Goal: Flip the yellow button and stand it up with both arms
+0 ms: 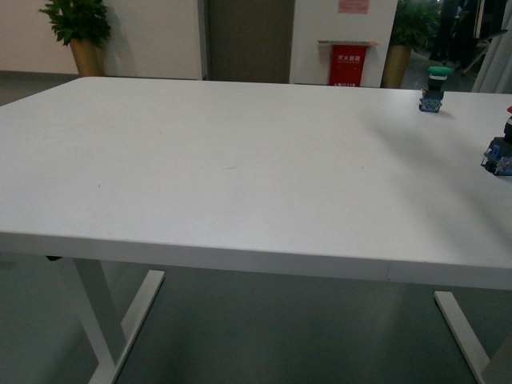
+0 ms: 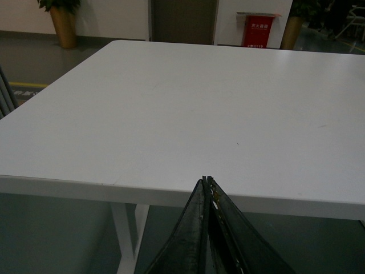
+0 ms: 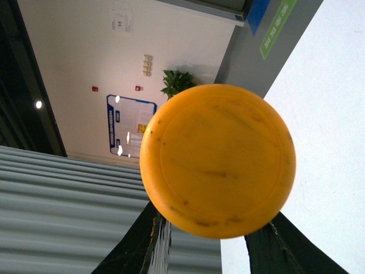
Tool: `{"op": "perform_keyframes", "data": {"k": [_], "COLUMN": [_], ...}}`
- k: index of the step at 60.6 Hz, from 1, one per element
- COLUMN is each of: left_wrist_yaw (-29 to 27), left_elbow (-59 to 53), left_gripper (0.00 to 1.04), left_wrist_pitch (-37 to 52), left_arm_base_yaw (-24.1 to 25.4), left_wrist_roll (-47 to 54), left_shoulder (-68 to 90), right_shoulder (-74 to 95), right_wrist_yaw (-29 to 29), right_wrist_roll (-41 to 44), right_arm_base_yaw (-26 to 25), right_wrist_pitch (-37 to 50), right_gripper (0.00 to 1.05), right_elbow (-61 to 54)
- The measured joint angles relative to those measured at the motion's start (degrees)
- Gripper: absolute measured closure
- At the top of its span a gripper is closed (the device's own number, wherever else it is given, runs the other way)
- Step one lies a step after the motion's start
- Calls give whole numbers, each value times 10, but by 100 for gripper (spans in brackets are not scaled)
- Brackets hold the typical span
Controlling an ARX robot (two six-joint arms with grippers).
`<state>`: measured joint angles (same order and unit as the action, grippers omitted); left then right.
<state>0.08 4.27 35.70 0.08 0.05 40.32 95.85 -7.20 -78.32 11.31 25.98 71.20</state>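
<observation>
Scuffed, round yellow button (image 3: 218,160) clamped in right pincer (image 3: 206,242); left pincer (image 2: 207,180) pressed together.

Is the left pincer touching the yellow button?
Apart. The left wrist view shows the left pincer shut, with only the table ahead of it; the yellow button appears only in the right wrist view.

The yellow button (image 3: 217,160) has a smooth, matt plastic cap scuffed with dark specks, the table (image 1: 200,160) top looks smooth white laminate, and the left gripper (image 2: 207,181) has matt black, rubbery-looking fingers (image 2: 191,240).
</observation>
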Motion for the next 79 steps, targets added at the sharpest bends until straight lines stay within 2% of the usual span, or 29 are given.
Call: {"op": "perform_keyframes", "data": {"k": [11,18,45,79], "left_wrist_yaw": [0,-1,-1,-1], "left_elbow": [-15,-28,-29,-29], "left_gripper": [101,101,101,101], "left_wrist_pitch": [-40,-30,-149,-249], "left_arm_base_yaw": [0,0,0,0], "left_wrist_roll": [0,-1,-2,-2], "left_shoulder": [-53,-72,-196,-297], "right_shoulder": [0,0,-2,4], "right_wrist_yaw": [0,0,-1,-4], "right_wrist_roll": [4,6,18,67], "right_arm_base_yaw": [1,2,1,-2], "right_wrist_pitch": [-1,-3,-12,-56], "right_gripper": [75,75,75,75], "right_elbow": [0,0,0,14]}}
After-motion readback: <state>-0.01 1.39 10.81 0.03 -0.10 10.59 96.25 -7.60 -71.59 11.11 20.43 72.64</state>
